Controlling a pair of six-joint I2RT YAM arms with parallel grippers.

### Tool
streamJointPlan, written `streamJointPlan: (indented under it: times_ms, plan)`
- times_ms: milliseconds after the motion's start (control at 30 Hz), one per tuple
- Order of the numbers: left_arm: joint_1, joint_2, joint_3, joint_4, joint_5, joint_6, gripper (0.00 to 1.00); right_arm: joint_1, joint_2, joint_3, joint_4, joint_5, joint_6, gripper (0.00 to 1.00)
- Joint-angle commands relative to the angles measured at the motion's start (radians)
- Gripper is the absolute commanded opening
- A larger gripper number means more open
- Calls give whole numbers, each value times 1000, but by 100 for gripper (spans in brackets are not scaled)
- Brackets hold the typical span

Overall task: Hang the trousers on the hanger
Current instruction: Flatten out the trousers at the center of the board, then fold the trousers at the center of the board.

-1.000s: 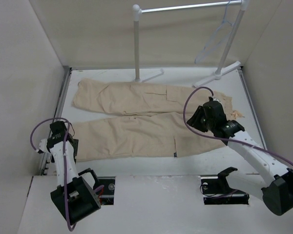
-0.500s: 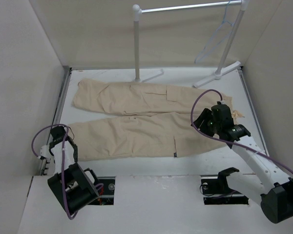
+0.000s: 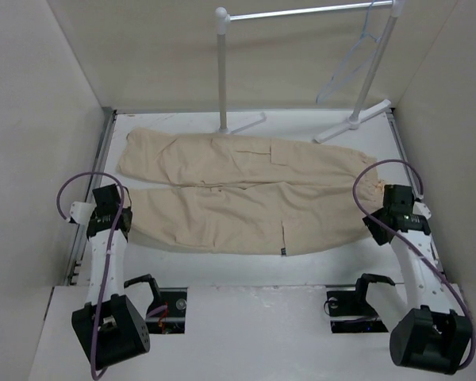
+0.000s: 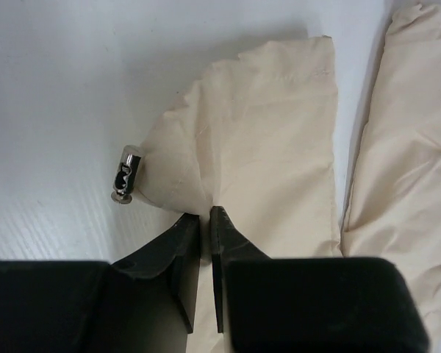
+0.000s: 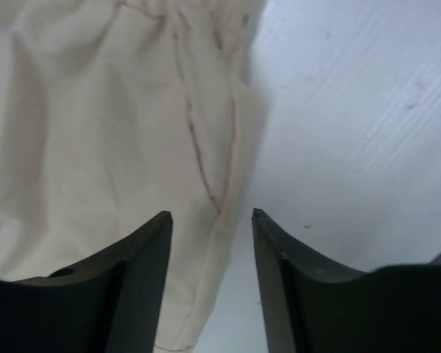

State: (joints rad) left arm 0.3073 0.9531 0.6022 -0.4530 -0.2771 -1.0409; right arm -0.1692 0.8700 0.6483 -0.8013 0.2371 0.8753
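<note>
Black fingers of my left gripper (image 4: 205,220) are pinched onto a leg hem of the trousers (image 3: 238,190). My right gripper (image 5: 211,220) gapes over their waist edge. They lie flat on the table (image 3: 222,266), and the hanger (image 3: 339,73) hangs from the rack (image 3: 221,71) behind.

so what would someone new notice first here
The beige trousers lie spread flat across the white table. The left gripper pinches a leg cuff; the right gripper stands open over the waist edge. The pale hanger hangs on the rack at the far right.
</note>
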Motion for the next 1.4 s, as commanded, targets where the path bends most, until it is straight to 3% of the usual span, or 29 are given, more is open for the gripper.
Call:
streamJointPlan:
  times_ms: [0, 333, 500, 567, 900, 1133, 1367]
  plan:
    - [5, -36, -4, -36, 5, 15, 8, -16, 26, -16, -70, 76, 48, 47]
    - [0, 6, -33, 17, 42, 12, 8, -45, 308, 11, 146, 63, 34, 48]
    - [2, 10, -28, 11, 21, 22, 7, -36, 373, -9, 215, 54, 40, 12]
    - [9, -2, -15, -6, 7, 36, 5, -34, 339, -15, 208, 51, 37, 4]
    - [26, 30, 295, -118, -161, 114, 2, 67, 184, 71, 165, 2, 56, 0]
    - [-20, 281, 513, -12, -220, 165, 3, 72, 185, 209, 178, 19, 41, 0]
    - [-95, 666, 842, 120, -235, 197, 3, 66, 553, 568, 224, 7, -13, 0]
